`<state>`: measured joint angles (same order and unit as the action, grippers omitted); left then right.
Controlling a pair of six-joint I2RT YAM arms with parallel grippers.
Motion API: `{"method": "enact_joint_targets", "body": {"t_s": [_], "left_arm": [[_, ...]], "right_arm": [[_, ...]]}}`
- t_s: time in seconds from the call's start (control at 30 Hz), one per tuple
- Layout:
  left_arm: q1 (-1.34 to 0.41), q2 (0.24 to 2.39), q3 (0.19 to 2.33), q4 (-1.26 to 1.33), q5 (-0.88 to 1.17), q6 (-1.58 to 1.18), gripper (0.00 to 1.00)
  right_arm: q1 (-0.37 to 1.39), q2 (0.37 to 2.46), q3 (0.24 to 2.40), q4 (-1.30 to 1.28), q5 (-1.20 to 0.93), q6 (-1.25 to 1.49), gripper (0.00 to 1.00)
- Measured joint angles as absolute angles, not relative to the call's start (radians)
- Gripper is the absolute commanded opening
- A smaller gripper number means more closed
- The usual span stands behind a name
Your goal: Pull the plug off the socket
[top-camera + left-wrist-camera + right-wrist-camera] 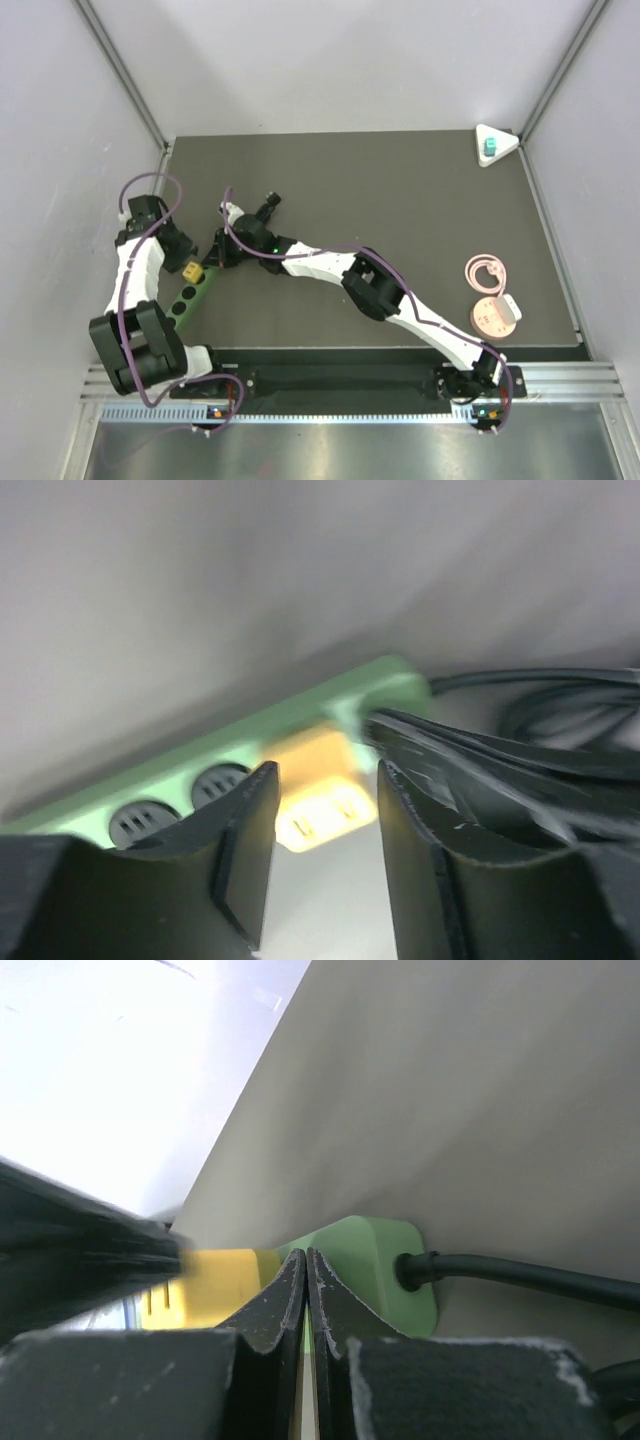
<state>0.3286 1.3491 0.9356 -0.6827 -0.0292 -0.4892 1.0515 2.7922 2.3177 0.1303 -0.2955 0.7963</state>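
Oddly, the teal plug (489, 149) sat seated in the white triangular socket (497, 142) at the table's (400, 210) far right corner, well apart from both arms. I saw the left gripper (320, 810) with its fingers parted on either side of a yellow cube (315, 790) plugged into a green power strip (300, 715). The right gripper (305, 1270) had its fingers pressed together, gripping nothing I could see, at the strip's cable (520, 1275) end

Teal plug (489, 148) on white socket (497, 143); yellow plug (318, 790), green power strip (240, 755), pink disc (494, 316).
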Motion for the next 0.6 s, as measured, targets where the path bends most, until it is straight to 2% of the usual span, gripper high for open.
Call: {"method": "enact_joint_targets", "body": {"t_s": [0.33, 0.37, 0.4, 0.5, 0.53, 0.57, 0.6], "left_arm": [[0.318, 1.261, 1.068, -0.671, 0.082, -0.529, 0.01], [0.318, 1.263, 1.068, -0.678, 0.082, -0.526, 0.27], [0.318, 1.263, 1.068, -0.684, 0.080, -0.513, 0.40], [0.318, 1.266, 1.068, -0.714, 0.058, -0.494, 0.64], [0.318, 1.271, 1.068, -0.727, 0.052, -0.486, 0.66], [0.318, 1.275, 1.068, -0.738, 0.047, -0.484, 0.73], [0.318, 1.282, 1.068, -0.748, 0.043, -0.477, 0.73]], "right_arm": [[1.056, 2.793, 2.319, 0.134, -0.263, 0.796, 0.00], [1.056, 2.793, 2.319, 0.134, -0.263, 0.796, 0.00], [1.056, 2.793, 2.319, 0.134, -0.263, 0.796, 0.00], [1.057, 2.793, 2.319, 0.134, -0.263, 0.796, 0.00], [1.057, 2.793, 2.319, 0.134, -0.263, 0.796, 0.00], [1.057, 2.793, 2.319, 0.134, -0.263, 0.796, 0.00], [1.057, 2.793, 2.319, 0.134, -0.263, 0.796, 0.00]]}}
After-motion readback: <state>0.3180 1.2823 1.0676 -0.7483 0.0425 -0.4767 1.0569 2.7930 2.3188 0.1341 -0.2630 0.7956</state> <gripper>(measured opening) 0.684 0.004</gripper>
